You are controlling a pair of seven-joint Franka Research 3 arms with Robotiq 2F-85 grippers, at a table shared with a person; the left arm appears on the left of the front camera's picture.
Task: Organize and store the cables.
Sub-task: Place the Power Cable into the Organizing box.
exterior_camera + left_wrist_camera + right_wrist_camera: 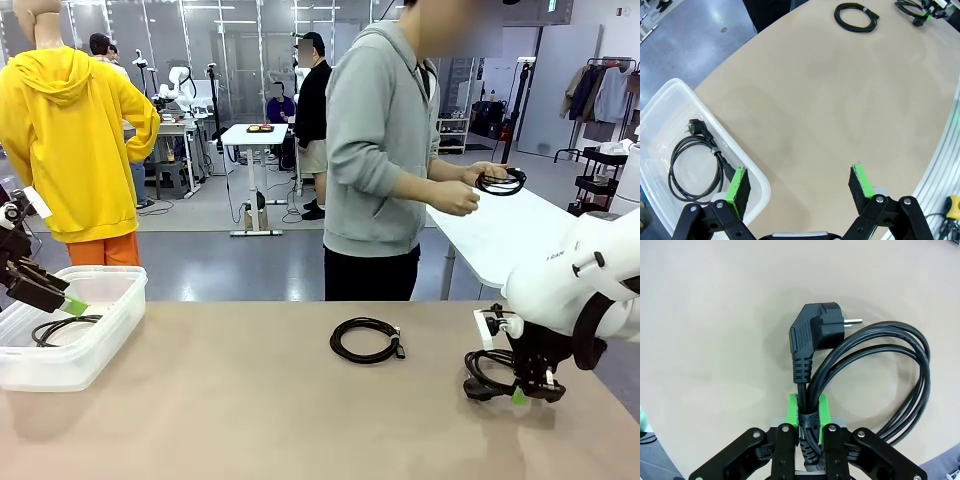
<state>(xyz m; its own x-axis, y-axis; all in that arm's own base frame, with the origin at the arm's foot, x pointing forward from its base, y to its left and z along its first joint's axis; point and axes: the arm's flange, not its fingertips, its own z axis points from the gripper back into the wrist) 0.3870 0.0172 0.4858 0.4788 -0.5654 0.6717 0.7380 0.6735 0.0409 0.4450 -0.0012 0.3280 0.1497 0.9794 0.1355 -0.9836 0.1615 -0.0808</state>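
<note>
While the right gripper (808,407) is pinching one coiled cable (812,340) at its strapped neck near the worktop's (250,400) right edge, the left gripper (800,187) is hanging spread wide over the clear bin (710,112) at the left edge, where a stored coil (715,150) is lying. A second coil (336,342) is resting mid-worktop. The lift is probably best done slowly and level, keeping the grip on the strap so the loops are not unwinding.

Matt black cable (812,340), translucent plastic bin (70,372).
</note>
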